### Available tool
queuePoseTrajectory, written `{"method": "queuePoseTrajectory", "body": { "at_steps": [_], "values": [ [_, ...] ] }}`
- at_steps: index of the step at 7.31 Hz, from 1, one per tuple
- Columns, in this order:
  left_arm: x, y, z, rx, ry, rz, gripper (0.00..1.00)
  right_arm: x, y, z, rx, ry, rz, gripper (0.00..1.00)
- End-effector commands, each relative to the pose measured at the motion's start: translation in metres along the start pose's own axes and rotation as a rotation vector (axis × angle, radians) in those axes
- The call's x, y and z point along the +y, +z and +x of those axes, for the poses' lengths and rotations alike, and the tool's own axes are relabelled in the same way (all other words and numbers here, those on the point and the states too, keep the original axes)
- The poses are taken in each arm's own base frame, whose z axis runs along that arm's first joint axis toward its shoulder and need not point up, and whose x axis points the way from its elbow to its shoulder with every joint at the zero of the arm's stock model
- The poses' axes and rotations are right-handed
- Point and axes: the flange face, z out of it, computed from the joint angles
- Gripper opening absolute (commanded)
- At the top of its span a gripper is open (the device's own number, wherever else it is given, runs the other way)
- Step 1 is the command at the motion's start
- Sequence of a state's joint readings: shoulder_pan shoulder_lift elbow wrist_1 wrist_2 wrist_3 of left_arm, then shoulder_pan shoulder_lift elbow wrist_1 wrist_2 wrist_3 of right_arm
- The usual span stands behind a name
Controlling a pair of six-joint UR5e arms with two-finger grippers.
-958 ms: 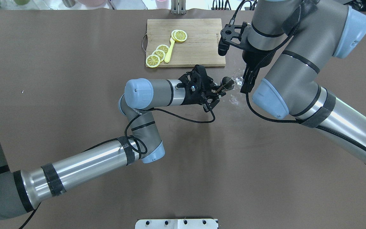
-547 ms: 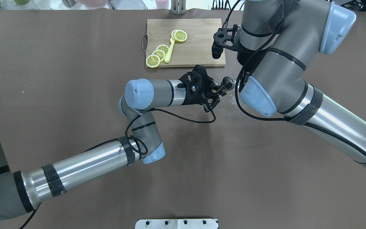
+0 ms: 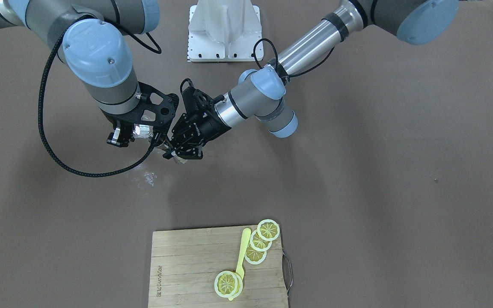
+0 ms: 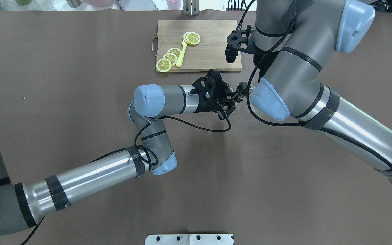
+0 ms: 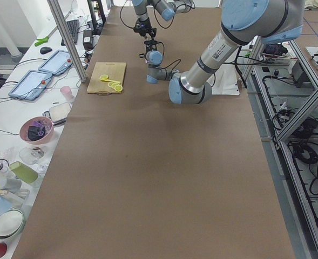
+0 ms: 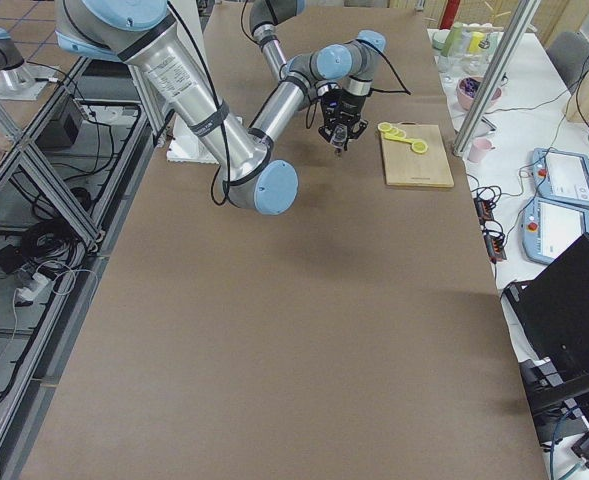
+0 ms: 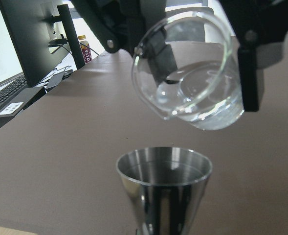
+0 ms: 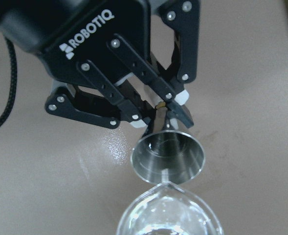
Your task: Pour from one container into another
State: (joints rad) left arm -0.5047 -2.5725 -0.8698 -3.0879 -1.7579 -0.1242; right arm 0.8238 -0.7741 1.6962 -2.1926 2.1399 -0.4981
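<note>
- The left gripper [image 8: 164, 113], upper centre in the right wrist view, has its jaws clamped on the narrow waist of the jigger [image 7: 163, 182], which stands upright with its mouth up.
- The glass cup [image 7: 190, 73] hangs above the jigger, right of centre in the left wrist view. It is tilted, its lip dips toward the jigger's mouth, and the two are apart.
- The right gripper [image 3: 137, 133] has its jaws closed on the cup's sides. The pour looks to run from cup to jigger, so it turns on the lip being over the open mouth.

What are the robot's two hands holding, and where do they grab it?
The left gripper pinches the steel jigger at its narrow waist. The right gripper clamps the clear glass by its sides, tilted above the jigger.
</note>
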Motion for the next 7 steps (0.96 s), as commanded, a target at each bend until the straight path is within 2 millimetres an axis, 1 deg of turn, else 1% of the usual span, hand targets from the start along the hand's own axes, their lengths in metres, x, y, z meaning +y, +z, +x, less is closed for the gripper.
{"method": "queuePoseTrajectory", "body": {
  "at_steps": [1,3,5,7],
  "values": [
    [0.0,0.0,0.0,0.0,0.0,0.0,0.0,-0.01,-0.002,0.005,-0.013,0.011,-0.032,0.0],
    [0.0,0.0,0.001,0.001,0.0,0.0,0.0,-0.014,-0.003,0.007,-0.02,0.024,-0.064,0.0],
    [0.0,0.001,0.002,0.003,-0.001,0.0,0.0,-0.015,0.002,0.007,-0.034,0.031,-0.086,0.0],
    [0.0,0.001,0.002,0.003,-0.001,0.0,0.0,-0.029,0.001,0.012,-0.044,0.03,-0.111,0.0]
  ]
}}
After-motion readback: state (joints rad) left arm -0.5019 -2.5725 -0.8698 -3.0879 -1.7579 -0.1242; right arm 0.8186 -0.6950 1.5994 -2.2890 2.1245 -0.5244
